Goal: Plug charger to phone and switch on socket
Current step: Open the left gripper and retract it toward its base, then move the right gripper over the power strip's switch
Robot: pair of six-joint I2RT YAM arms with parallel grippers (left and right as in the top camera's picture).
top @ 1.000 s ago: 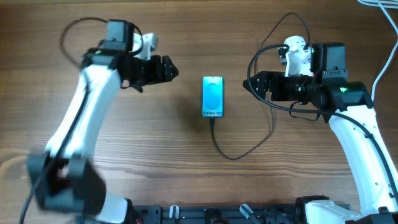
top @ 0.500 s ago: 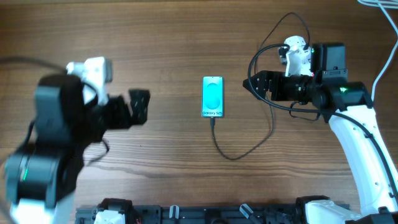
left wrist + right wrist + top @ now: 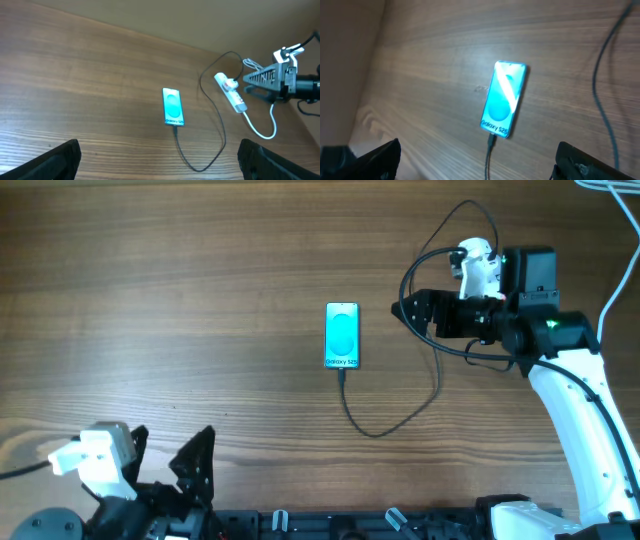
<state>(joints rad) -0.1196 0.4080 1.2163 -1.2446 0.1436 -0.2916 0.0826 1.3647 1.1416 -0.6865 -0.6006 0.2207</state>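
Observation:
The phone (image 3: 342,335) lies screen-up at mid-table, teal screen lit; it also shows in the left wrist view (image 3: 173,106) and the right wrist view (image 3: 504,98). The charger's thin black cable (image 3: 375,430) has its plug tip (image 3: 492,140) in the phone's bottom edge and loops right toward the socket. The white socket (image 3: 231,93), with a small red mark, lies under my right arm and is partly hidden in the overhead view. My right gripper (image 3: 407,312) is open and empty, hovering right of the phone. My left gripper (image 3: 168,452) is open and empty at the front left edge.
The socket's thick white lead (image 3: 261,132) curls on the table to the right of it. The same white lead (image 3: 612,240) runs on along the far right edge. Bare wooden tabletop (image 3: 180,300) spreads left of the phone.
My left arm has swung from the upper left of the table down to the front left edge. The right arm, phone and cable have not moved.

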